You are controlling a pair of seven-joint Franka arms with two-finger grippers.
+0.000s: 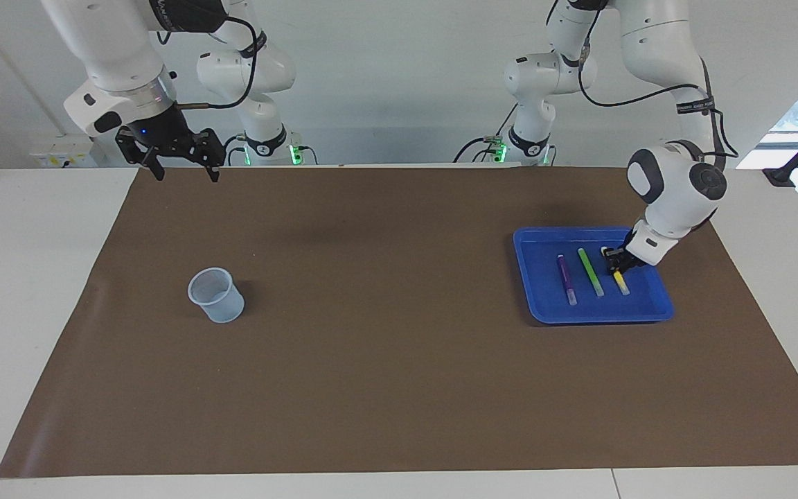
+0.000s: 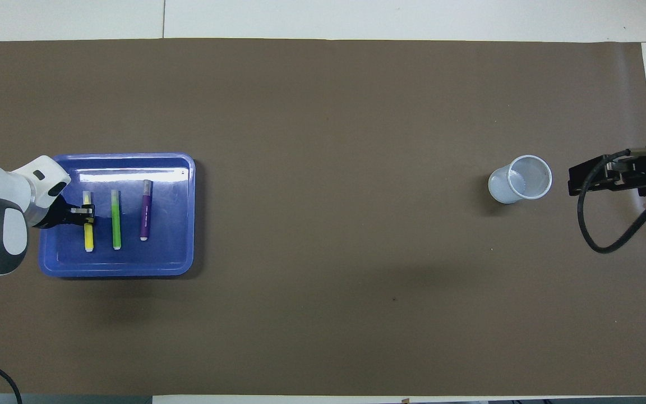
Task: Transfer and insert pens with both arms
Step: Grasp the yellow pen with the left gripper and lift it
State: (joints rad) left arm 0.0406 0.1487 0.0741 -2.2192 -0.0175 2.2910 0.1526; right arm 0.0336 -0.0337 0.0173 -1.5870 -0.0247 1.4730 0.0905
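Observation:
Three pens lie side by side in a blue tray [image 1: 593, 315] [image 2: 132, 271] toward the left arm's end of the table: purple pen [image 1: 566, 277] [image 2: 146, 210], green pen [image 1: 590, 272] [image 2: 116, 219], yellow pen [image 1: 621, 283] [image 2: 88, 238]. My left gripper [image 1: 615, 262] [image 2: 86, 216] reaches down into the tray and is closing on the yellow pen around its middle; the pen still rests on the tray floor. My right gripper [image 1: 184, 170] [image 2: 603, 177] hangs open and empty, high over the mat's edge at the right arm's end, where that arm waits.
A pale translucent cup [image 1: 216, 296] [image 2: 520, 179] stands upright on the brown mat [image 1: 399, 388] toward the right arm's end. Two slimmer white arms with green-lit bases [image 1: 510, 149] stand at the robots' edge of the table.

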